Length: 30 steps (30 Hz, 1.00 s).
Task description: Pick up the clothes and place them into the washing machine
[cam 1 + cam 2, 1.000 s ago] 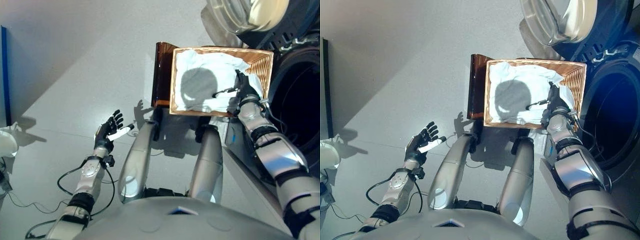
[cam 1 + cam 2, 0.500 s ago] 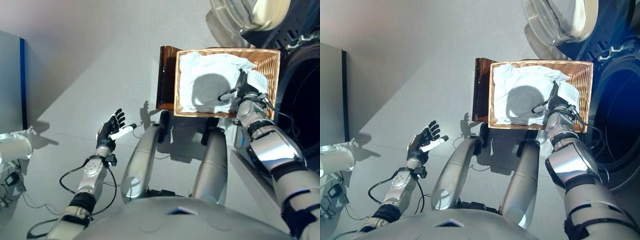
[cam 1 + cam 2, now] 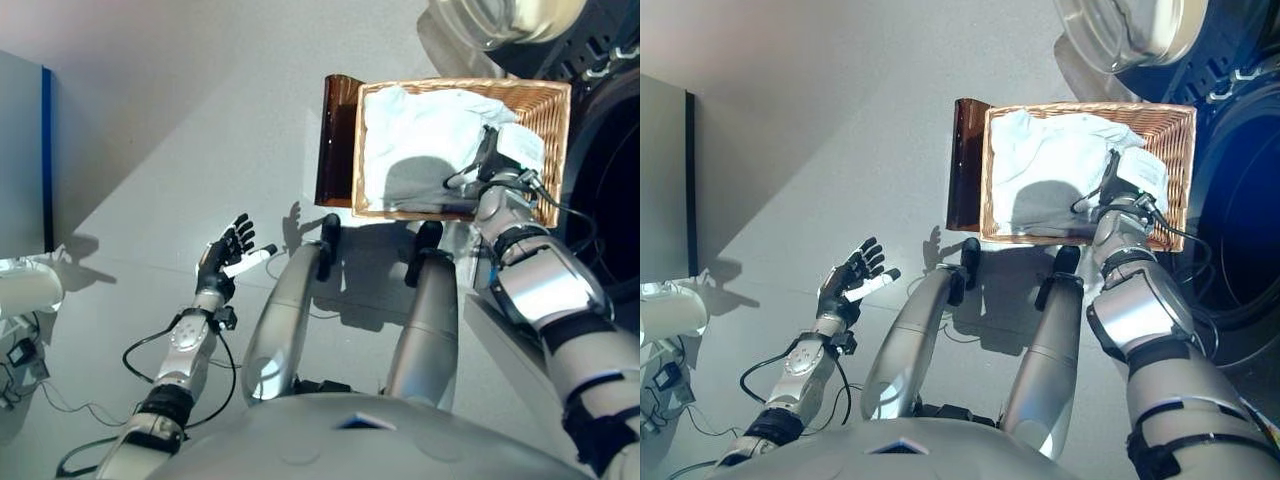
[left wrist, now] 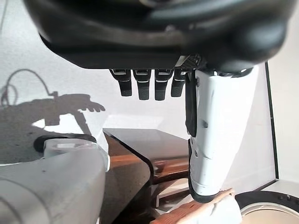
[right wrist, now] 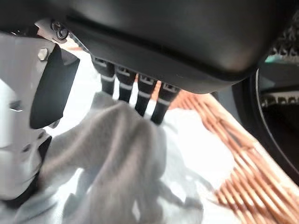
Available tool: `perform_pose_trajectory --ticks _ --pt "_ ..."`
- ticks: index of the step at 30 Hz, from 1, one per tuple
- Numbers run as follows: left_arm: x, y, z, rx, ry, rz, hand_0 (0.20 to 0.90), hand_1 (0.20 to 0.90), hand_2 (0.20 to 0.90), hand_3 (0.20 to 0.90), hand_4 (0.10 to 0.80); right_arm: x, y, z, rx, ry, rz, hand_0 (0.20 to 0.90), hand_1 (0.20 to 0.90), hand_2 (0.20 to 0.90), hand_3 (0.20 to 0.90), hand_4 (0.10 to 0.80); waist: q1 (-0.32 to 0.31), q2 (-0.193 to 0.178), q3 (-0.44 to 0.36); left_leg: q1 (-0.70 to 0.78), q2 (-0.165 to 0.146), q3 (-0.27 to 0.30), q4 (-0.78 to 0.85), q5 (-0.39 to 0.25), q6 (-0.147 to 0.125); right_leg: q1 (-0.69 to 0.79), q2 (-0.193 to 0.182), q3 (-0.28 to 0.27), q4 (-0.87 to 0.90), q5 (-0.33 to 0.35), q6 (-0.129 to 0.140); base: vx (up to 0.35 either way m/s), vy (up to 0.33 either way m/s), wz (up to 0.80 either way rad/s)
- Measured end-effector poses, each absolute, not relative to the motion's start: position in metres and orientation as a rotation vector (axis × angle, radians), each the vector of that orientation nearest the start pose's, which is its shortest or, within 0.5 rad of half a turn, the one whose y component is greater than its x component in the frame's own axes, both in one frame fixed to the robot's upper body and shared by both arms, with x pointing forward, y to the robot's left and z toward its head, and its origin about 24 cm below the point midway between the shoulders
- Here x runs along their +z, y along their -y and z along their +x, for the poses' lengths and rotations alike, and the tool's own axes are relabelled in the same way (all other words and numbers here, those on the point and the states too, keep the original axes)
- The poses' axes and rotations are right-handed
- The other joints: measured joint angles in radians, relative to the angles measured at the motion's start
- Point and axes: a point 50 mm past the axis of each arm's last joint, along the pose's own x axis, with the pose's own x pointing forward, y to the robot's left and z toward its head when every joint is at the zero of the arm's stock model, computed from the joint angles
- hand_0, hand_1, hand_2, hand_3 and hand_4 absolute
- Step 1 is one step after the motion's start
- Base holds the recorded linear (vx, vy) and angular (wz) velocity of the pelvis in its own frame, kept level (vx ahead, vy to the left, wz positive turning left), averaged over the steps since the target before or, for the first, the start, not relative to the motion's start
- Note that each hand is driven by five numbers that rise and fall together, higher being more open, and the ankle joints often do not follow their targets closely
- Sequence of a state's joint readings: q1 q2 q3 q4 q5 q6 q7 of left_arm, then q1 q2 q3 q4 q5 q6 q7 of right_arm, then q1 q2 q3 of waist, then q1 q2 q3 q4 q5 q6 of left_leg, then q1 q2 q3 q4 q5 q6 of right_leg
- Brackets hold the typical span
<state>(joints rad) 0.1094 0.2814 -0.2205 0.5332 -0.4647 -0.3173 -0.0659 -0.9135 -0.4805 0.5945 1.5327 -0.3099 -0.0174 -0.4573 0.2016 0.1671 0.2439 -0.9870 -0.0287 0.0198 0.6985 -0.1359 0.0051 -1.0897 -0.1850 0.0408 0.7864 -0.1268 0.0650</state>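
Reaching into the rectangular woven wicker basket (image 3: 1180,150), the right hand (image 3: 1118,187) rests its straight, uncurled fingers (image 5: 135,95) on the crumpled white clothes (image 3: 1045,165) beneath, gripping nothing. The left hand (image 3: 848,283) hangs open, well apart. Next, probably: curl, lift, swing toward the dark washing machine drum (image 3: 1245,220) beside it.

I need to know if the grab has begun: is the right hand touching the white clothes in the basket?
Touching. In the right wrist view the right hand has its fingers down on a fold of the white clothes.

Wicker basket (image 3: 555,110) – soft white cloth (image 3: 420,140).
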Motion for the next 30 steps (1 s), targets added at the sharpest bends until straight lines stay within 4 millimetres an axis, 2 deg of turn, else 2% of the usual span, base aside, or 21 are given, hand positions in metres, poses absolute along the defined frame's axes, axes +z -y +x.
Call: perform_pose_trajectory --ticks 2,3,4,5,6,7,8,10,16,21,24,30 --pt "-0.066 -0.196 0.191 -0.022 -0.344 -0.134 0.900 0.900 0.900 0.900 0.800 0.054 0.295 0.350 -0.346 -0.402 -1.345 0.200 0.200 0.200 0.200 0.300 0.001 0.001 -0.003 -0.003 -0.008 0.005 0.001 0.000 -0.008 0.001 -0.007 0.006 -0.005 -0.001 0.001 0.022 0.007 0.24" --pt "-0.066 -0.194 0.191 -0.029 -0.348 -0.134 0.900 0.900 0.900 0.900 0.800 0.051 0.297 0.348 -0.340 -0.416 -1.359 0.200 0.200 0.200 0.200 0.300 0.000 0.002 -0.006 -0.016 -0.013 0.013 0.095 -0.020 -0.020 -0.001 -0.015 -0.002 -0.009 -0.001 0.001 0.000 0.000 0.00" --pt "-0.068 -0.193 0.188 -0.033 -0.360 -0.134 0.900 0.900 0.900 0.900 0.800 0.051 0.297 0.347 -0.338 -0.419 -1.360 0.200 0.200 0.200 0.200 0.300 0.006 0.007 -0.009 -0.011 -0.018 0.025 0.156 -0.041 -0.017 -0.002 -0.013 -0.002 -0.006 0.000 0.003 0.007 0.001 -0.21" --pt "-0.071 -0.190 0.183 -0.041 -0.378 -0.138 0.900 0.900 0.900 0.900 0.800 0.051 0.296 0.348 -0.333 -0.420 -1.358 0.200 0.200 0.200 0.200 0.300 0.012 0.023 -0.026 0.016 -0.029 0.017 0.139 -0.110 0.059 -0.007 -0.006 -0.003 0.004 0.002 0.012 0.009 -0.002 -0.17" --pt "-0.071 -0.189 0.183 -0.043 -0.377 -0.138 0.900 0.900 0.900 0.900 0.800 0.050 0.296 0.347 -0.329 -0.427 -1.353 0.200 0.200 0.200 0.200 0.300 0.007 0.020 -0.029 0.016 -0.027 0.029 0.134 -0.110 0.062 -0.017 -0.001 0.013 0.066 -0.020 -0.012 0.018 -0.001 0.10" --pt "-0.071 -0.190 0.183 -0.044 -0.376 -0.133 0.900 0.900 0.900 0.900 0.800 0.043 0.297 0.343 -0.318 -0.450 -1.347 0.200 0.200 0.200 0.200 0.300 0.001 0.013 -0.045 0.006 -0.028 0.037 0.135 -0.109 0.061 -0.002 0.003 0.019 0.145 -0.057 -0.052 0.017 0.002 0.27" --pt "-0.071 -0.191 0.183 -0.044 -0.379 -0.131 0.900 0.900 0.900 0.900 0.800 0.040 0.298 0.341 -0.309 -0.463 -1.347 0.200 0.200 0.200 0.200 0.300 0.004 0.005 -0.062 -0.007 -0.029 0.036 0.131 -0.104 0.054 -0.002 0.004 0.017 0.124 -0.088 0.005 0.011 0.004 0.16" --pt "-0.071 -0.191 0.182 -0.044 -0.380 -0.130 0.900 0.900 0.900 0.900 0.800 0.039 0.295 0.342 -0.292 -0.464 -1.341 0.200 0.200 0.200 0.200 0.300 0.006 0.005 -0.063 -0.009 -0.027 0.031 0.121 -0.086 0.042 0.001 0.008 0.006 0.114 -0.077 -0.010 0.001 0.002 0.02" --pt "-0.070 -0.190 0.184 -0.048 -0.374 -0.128 0.900 0.900 0.900 0.900 0.800 0.041 0.297 0.342 -0.296 -0.447 -1.319 0.200 0.200 0.200 0.200 0.300 0.003 0.004 -0.062 0.000 -0.026 0.037 0.107 -0.079 0.047 0.001 0.010 0.009 0.107 -0.073 -0.014 0.003 0.002 -0.02" --pt "-0.070 -0.191 0.184 -0.048 -0.374 -0.128 0.900 0.900 0.900 0.900 0.800 0.036 0.303 0.337 -0.402 -0.469 -1.070 0.200 0.200 0.200 0.200 0.300 0.002 0.000 -0.060 0.004 -0.025 0.038 0.091 -0.071 0.046 0.003 0.010 0.008 0.093 -0.064 -0.015 0.037 -0.010 0.00" --pt "-0.071 -0.192 0.185 -0.041 -0.375 -0.127 0.900 0.900 0.900 0.900 0.800 0.022 0.304 0.327 -0.472 -0.465 -0.826 0.200 0.200 0.200 0.200 0.300 -0.001 -0.008 -0.045 0.038 -0.022 0.039 0.071 -0.067 0.047 0.036 0.017 0.007 0.069 -0.056 -0.013 0.049 -0.006 -0.09" --pt "-0.078 -0.199 0.181 -0.004 -0.407 -0.118 0.900 0.900 0.900 0.900 0.800 0.001 0.274 0.318 -0.433 -0.345 -0.509 0.200 0.200 0.200 0.200 0.300 -0.053 -0.047 -0.003 0.124 -0.013 0.053 -0.014 -0.046 0.045 0.115 0.030 0.012 -0.019 -0.022 -0.012 0.063 -0.038 -0.14"
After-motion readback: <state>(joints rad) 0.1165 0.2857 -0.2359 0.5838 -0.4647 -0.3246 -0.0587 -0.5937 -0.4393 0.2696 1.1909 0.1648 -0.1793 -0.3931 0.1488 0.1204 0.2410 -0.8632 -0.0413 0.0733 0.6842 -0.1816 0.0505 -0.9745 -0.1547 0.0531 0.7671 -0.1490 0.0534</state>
